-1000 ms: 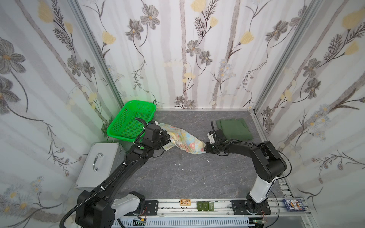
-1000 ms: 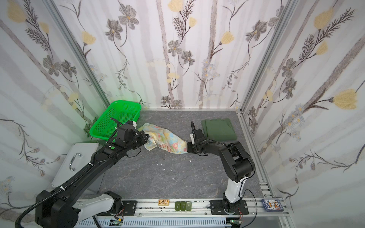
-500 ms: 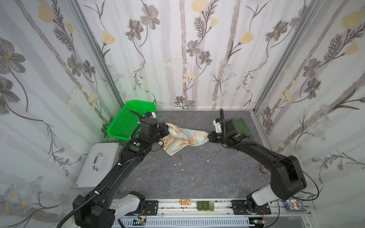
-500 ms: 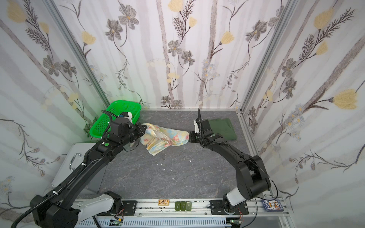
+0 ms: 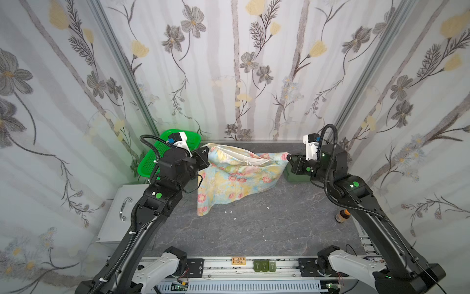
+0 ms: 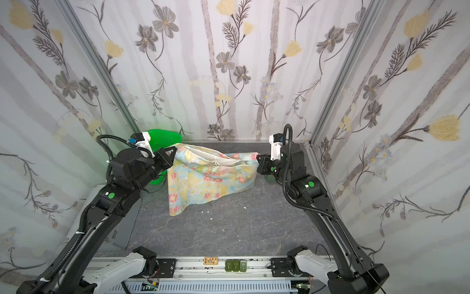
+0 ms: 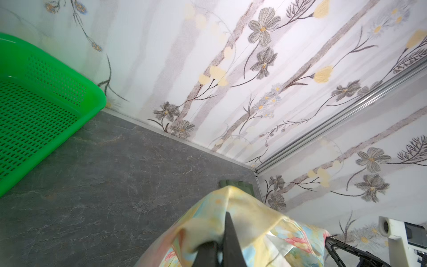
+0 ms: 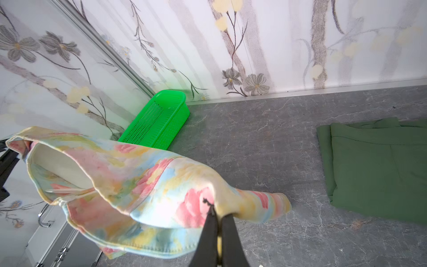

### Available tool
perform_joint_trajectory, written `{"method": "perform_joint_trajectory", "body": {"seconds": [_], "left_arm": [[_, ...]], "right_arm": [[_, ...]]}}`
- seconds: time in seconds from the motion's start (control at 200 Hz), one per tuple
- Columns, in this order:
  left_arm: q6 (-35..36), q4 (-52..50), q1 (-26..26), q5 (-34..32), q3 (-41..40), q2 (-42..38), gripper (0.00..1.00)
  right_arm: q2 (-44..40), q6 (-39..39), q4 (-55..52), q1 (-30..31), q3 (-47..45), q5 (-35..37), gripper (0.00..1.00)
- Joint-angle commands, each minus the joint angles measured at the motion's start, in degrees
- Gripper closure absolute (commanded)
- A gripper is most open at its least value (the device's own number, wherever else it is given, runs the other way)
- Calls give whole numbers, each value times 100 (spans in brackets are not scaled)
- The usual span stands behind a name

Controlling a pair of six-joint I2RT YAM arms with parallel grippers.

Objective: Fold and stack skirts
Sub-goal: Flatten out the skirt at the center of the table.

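Now both arms hold the flowery skirt [image 5: 234, 175] up in the air, one at each top corner; the left gripper [image 5: 205, 154] is pinched tight on the corner near the green basket [image 5: 150, 163], and the right gripper [image 5: 290, 159] is pinched tight on the other corner; the cloth sags between them, and its low end hangs down close to the grey table [image 5: 254, 229]. The dark green skirt [image 8: 379, 171] lies flat and looks folded at the back right of the table, just under the right arm. I think this step is spreading the flowery skirt out so it can be folded; next the arms likely need to pull it straight and lay it flat on the bare table, slow and level, so it does not bunch up.
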Motion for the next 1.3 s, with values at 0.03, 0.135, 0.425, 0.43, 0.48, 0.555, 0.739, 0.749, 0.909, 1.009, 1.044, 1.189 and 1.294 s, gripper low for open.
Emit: {"method": "perform_joint_trajectory", "body": {"seconds": [0.03, 0.135, 0.425, 0.43, 0.48, 0.555, 0.739, 0.749, 0.909, 1.009, 1.044, 1.189, 1.294], "left_arm": [[-82, -89, 11, 474, -49, -241, 100], [-277, -186, 11, 898, -306, -519, 100], [-880, -187, 11, 1137, -1409, -689, 100], [-880, -186, 11, 1127, -1415, -659, 100], [-819, -186, 19, 1023, -1409, -361, 100], [-786, -165, 54, 828, -1337, 191, 100], [-353, 182, 178, 61, -1086, 1877, 100], [-353, 225, 195, 43, -1069, 1954, 100], [-324, 939, 489, 72, -799, 3002, 90], [-289, 1202, 621, -31, -592, 3553, 36], [-287, 1273, 658, -86, -542, 3690, 19], [-291, 1385, 779, -231, -344, 3855, 4], [-209, 1387, 776, -103, -386, 3686, 4]], "right_arm": [[-426, 9, -448, 22, -6, -108, 100], [-815, 87, -818, 42, -97, -143, 100], [-776, 326, -1318, -98, -482, 272, 100], [-744, 322, -1309, -107, -492, 267, 100], [-402, 299, -1154, -212, -588, 138, 100], [199, 265, -758, -393, -683, -101, 100], [1977, 68, 24, -599, -270, -193, 100], [2083, 46, 39, -599, -219, -177, 100], [3606, -107, 259, -627, 613, -128, 100], [4231, -140, 567, -634, 937, -239, 83], [4374, -156, 723, -641, 1002, -234, 72], [4466, -191, 1038, -664, 1052, -149, 51], [4076, -195, 1094, -663, 718, 31, 50]]}}
